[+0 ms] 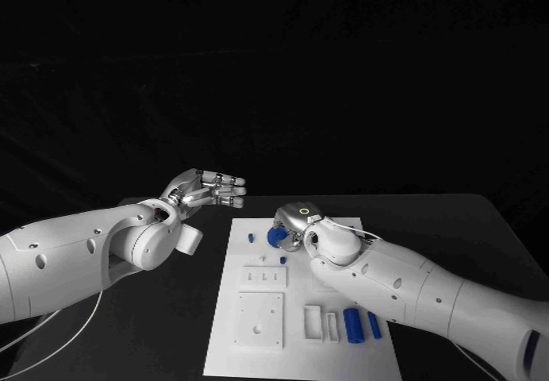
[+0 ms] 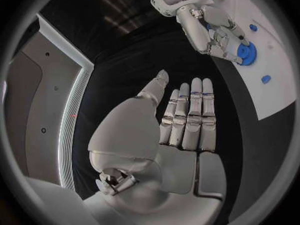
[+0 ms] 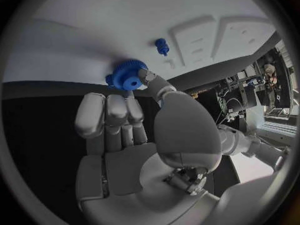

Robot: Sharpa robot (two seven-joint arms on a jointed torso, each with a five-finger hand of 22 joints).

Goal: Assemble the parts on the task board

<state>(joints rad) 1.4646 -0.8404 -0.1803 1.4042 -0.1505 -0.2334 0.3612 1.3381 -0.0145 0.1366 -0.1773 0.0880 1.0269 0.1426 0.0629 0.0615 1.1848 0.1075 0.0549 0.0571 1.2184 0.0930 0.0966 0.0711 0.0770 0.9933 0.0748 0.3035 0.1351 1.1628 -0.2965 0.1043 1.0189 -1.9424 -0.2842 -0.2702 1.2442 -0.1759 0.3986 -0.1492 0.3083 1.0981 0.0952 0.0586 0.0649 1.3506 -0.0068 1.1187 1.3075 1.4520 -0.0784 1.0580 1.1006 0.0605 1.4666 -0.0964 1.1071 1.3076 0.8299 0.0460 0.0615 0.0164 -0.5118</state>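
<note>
Gear (image 3: 129, 75) x1 in R hand (image 3: 134, 130).

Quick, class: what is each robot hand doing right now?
Left robot hand: open, fingers straight, holding nothing, off the board.
Right robot hand: fingertips on the blue gear; a firm grip cannot be told.

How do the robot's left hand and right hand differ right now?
The left hand hangs over the black table, beside the white task board; the right hand is over the board. The left holds nothing, its fingers straight and together; the right's fingers touch a blue toothed gear. Both are silver, on white arms.
</note>
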